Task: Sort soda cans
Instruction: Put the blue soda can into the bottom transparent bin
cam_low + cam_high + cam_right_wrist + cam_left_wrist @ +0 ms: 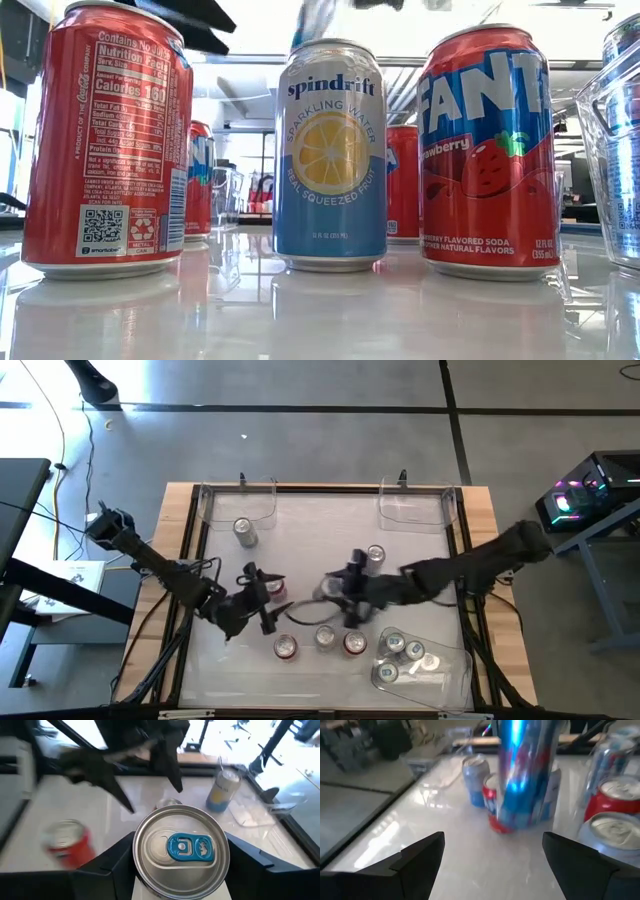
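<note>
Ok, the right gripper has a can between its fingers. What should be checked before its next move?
1. Right gripper closed around the blue-tabbed can: ok.
2. Left gripper open and holding nothing: ok.
3. Arms well apart: not ok; the two grippers sit close together.
4. Room left in the front-right bin, which holds three cans: ok.
5. Which bin this can belongs in: cannot tell.
</note>
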